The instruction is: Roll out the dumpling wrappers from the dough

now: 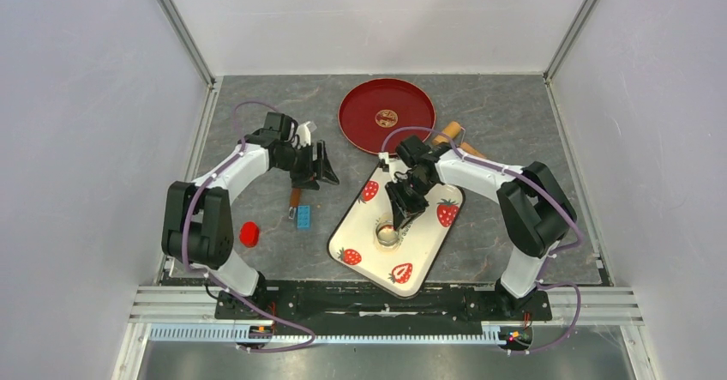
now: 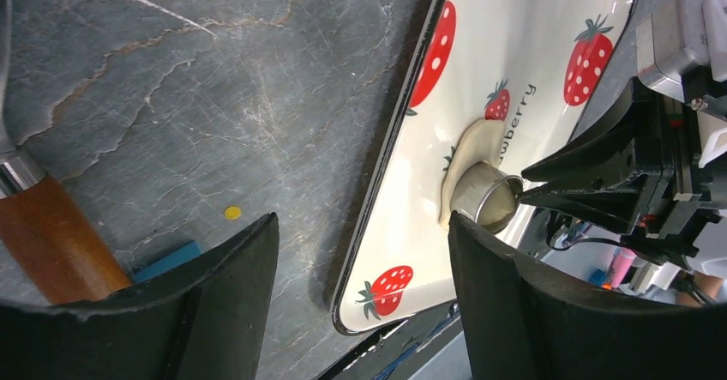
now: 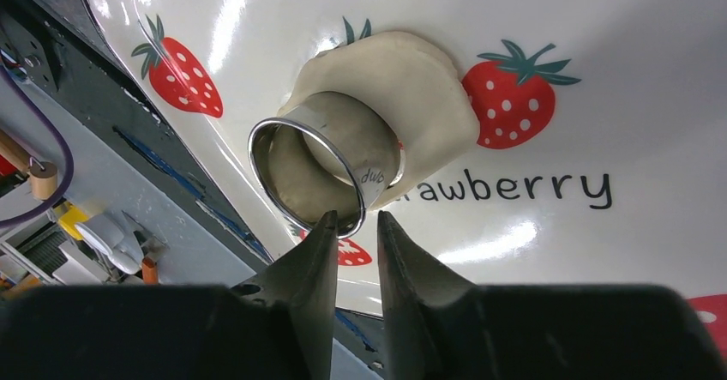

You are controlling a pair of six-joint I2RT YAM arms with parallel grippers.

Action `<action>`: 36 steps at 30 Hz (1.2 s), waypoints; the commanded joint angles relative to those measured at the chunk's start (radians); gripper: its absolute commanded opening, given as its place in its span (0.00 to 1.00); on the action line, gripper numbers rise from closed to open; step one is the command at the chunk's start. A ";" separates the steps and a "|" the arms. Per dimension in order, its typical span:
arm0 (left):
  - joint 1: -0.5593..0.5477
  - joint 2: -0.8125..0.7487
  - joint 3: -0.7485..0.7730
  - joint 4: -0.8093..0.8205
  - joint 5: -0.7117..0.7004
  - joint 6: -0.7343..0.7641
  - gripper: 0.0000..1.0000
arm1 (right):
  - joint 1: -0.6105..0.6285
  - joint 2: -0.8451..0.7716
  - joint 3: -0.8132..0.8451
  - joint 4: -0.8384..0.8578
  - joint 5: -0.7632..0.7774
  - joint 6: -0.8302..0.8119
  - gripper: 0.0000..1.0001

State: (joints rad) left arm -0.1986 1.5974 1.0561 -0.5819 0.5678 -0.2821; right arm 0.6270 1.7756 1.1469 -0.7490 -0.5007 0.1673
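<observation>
Metal ring cutter (image 3: 330,153) on dough (image 3: 420,80), strawberry tray (image 3: 600,45)

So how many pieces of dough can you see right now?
1: flattened dough on the strawberry tray, under the metal ring. The right arm may hide more.

A metal ring cutter (image 1: 387,235) stands in the strawberry tray (image 1: 424,247), red plate (image 1: 386,116) just beyond, blue block (image 1: 303,217) left.
</observation>
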 commanded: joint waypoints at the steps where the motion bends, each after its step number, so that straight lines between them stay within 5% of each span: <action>1: -0.008 0.018 0.016 0.004 0.055 0.028 0.77 | 0.013 -0.039 -0.002 0.012 -0.025 0.001 0.21; 4: -0.014 0.033 0.019 0.004 0.065 0.029 0.77 | 0.028 -0.038 -0.007 0.000 -0.023 -0.002 0.12; 15: -0.050 0.070 0.038 0.003 0.088 0.026 0.78 | 0.058 -0.051 -0.035 -0.017 0.033 0.022 0.10; 25: -0.249 0.184 0.147 -0.029 0.201 0.043 0.75 | 0.052 -0.072 0.060 -0.055 0.115 0.055 0.42; 28: -0.326 0.243 0.203 -0.079 0.227 0.079 0.66 | 0.044 -0.083 0.074 -0.047 0.096 0.074 0.43; 32: -0.374 0.333 0.261 -0.180 0.228 0.138 0.42 | 0.031 -0.104 0.039 -0.013 0.059 0.099 0.35; 36: -0.393 0.354 0.254 -0.205 0.203 0.150 0.36 | 0.012 -0.142 -0.056 0.052 0.018 0.132 0.31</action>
State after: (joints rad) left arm -0.5762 1.9308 1.2972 -0.6987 0.7616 -0.2012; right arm 0.6514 1.6974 1.1522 -0.7780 -0.4282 0.2604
